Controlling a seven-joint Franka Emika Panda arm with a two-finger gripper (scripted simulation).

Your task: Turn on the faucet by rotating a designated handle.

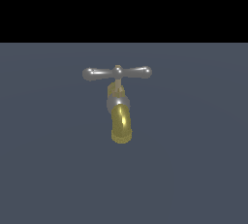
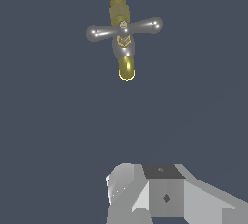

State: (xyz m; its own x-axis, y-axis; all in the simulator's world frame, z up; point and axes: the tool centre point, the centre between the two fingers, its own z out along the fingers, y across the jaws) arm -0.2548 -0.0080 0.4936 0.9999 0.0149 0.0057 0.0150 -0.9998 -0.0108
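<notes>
The faucet (image 1: 119,116) is a small brass-gold tap standing on the grey floor, its curved yellow spout (image 1: 121,126) pointing toward the exterior camera. Its handle (image 1: 116,72), a shiny silver-grey crossbar with bulbous ends and a knob at the centre, lies roughly level across the stem. The wrist view looks down on the faucet (image 2: 125,48), with the handle (image 2: 124,28) slightly slanted across it. Only grey and white parts of my gripper (image 2: 160,191) show at that picture's edge, well apart from the faucet. Its fingers are not clearly visible. No arm appears in the exterior view.
A plain dark grey-blue floor (image 1: 193,169) surrounds the faucet. A black band fills the background above it in the exterior view.
</notes>
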